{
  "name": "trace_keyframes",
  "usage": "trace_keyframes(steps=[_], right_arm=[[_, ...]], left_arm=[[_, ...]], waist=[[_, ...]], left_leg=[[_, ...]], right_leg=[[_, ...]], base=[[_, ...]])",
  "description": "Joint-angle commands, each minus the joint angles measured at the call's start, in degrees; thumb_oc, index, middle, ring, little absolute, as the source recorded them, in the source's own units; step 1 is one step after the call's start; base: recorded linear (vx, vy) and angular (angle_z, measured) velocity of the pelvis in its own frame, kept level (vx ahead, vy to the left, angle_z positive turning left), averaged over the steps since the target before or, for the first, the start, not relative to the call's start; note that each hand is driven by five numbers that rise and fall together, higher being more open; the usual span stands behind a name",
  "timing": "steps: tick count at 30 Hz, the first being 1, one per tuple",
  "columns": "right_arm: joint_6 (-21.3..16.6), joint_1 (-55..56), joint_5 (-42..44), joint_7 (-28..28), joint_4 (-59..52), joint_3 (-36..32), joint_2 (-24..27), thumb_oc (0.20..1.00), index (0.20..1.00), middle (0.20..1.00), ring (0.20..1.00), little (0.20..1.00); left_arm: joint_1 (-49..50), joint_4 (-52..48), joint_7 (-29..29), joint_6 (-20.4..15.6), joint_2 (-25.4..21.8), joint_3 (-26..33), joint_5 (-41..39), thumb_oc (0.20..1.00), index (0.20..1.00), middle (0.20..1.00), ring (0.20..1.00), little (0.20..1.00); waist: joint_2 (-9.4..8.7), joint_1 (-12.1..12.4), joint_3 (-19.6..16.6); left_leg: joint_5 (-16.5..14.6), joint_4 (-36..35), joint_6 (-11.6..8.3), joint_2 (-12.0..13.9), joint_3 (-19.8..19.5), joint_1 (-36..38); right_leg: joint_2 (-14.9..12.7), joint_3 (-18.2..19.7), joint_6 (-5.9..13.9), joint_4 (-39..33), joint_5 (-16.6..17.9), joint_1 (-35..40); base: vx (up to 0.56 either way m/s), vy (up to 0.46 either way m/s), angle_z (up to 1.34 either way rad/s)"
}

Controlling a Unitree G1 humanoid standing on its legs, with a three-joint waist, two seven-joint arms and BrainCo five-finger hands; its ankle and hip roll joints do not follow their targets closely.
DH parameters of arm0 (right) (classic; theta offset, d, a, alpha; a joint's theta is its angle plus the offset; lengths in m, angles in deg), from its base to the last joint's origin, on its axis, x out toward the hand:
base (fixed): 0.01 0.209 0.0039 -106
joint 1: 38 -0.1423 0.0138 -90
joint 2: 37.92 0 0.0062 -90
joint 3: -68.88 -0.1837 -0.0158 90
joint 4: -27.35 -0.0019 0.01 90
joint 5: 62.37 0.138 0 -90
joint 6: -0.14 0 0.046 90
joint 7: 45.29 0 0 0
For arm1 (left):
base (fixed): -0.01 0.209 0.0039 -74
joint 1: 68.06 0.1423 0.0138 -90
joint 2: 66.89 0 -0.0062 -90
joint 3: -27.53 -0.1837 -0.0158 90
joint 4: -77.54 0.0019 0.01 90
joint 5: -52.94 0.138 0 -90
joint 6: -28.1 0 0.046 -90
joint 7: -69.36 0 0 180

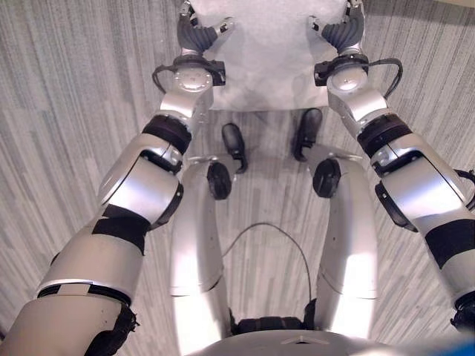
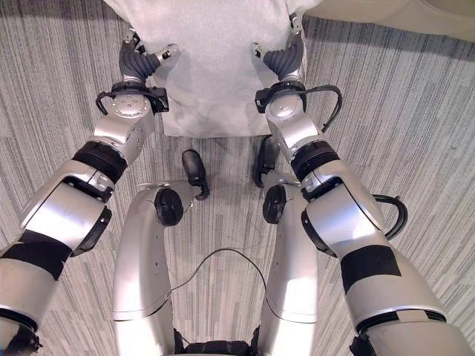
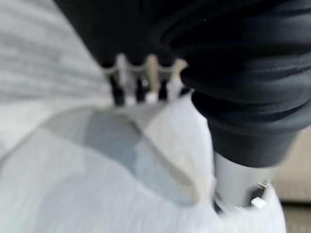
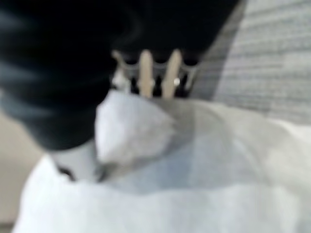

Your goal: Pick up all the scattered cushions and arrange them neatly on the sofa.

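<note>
You see the grey striped floor (image 2: 415, 119) across the frame, with a beige sofa (image 2: 401, 15) edge at the far right corner. The white cushion (image 2: 215, 67) is in front of you between both hands, its lower edge above the floor. Your left hand (image 2: 139, 61) is open at the cushion's left side, starting to close: the fingers (image 3: 146, 80) are over the fabric edge and the thumb is at the near face. Your right hand (image 2: 286, 55) is open at the right side the same way, starting to close.
</note>
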Motion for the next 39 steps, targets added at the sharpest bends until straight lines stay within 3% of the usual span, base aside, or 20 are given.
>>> trace_keyframes(steps=[1, 12, 24, 32, 39], right_arm=[[-2.90, -4.75, -1.47, 1.58, -2.67, 3.07, -4.40, 0.200, 0.200, 0.200, 0.200, 0.200], [-5.10, -2.44, -2.28, 1.60, -9.43, 1.45, 0.14, 0.200, 0.200, 0.200, 0.200, 0.200], [-8.76, 2.23, -0.51, 1.55, -16.29, -2.21, -1.85, 0.200, 0.200, 0.200, 0.200, 0.200], [-11.48, 11.79, -3.60, 1.86, -28.59, -6.07, -2.97, 0.200, 0.200, 0.200, 0.200, 0.200], [-11.92, 23.70, -7.52, 4.39, -39.54, -8.53, -3.60, 0.200, 0.200, 0.200, 0.200, 0.200]], left_arm=[[-6.03, -7.21, 0.94, -4.75, 1.96, 0.46, 0.11, 0.200, 0.200, 0.200, 0.200, 0.200], [-1.54, -12.01, 1.14, -6.52, -2.12, 1.84, -1.58, 0.200, 0.200, 0.200, 0.200, 0.200], [3.14, -22.18, 0.91, -9.81, 1.86, 2.97, -2.54, 0.200, 0.200, 0.200, 0.200, 0.200], [13.11, -33.92, 1.43, -12.27, 7.28, 6.28, -2.21, 0.200, 0.200, 0.200, 0.200, 0.200], [23.49, -42.31, 2.09, -13.01, 9.85, 9.28, 0.52, 0.200, 0.200, 0.200, 0.200, 0.200]], waist=[[2.89, 0.65, -0.85], [2.56, 0.45, -0.93], [2.59, -0.14, -3.52], [4.34, -0.30, -14.74], [4.98, -1.49, -16.57]], left_leg=[[3.69, -4.13, -4.09, -1.86, -8.48, -0.12], [4.50, -3.86, -4.33, -2.23, -8.41, -0.12], [5.85, -6.11, -4.72, -2.96, -8.36, -0.12], [8.73, -19.01, -5.43, -4.40, -6.65, -0.09], [11.50, -31.43, -5.77, -5.41, -8.15, 12.05]], right_leg=[[-0.58, 2.99, 5.91, -0.68, -1.21, 5.16], [-0.04, 3.17, 5.97, -0.29, 0.19, 5.16], [0.75, 2.61, 6.17, -2.20, 2.10, 5.16], [1.43, -1.26, 6.80, -13.62, 3.43, 6.28], [1.90, -3.71, 7.35, -25.03, 5.47, 17.88]], base=[[0.00, 0.000, 0.00], [0.00, 0.000, 0.00], [0.00, 0.000, 0.00], [-0.03, 0.009, 0.01], [-0.07, -0.018, -0.02]])
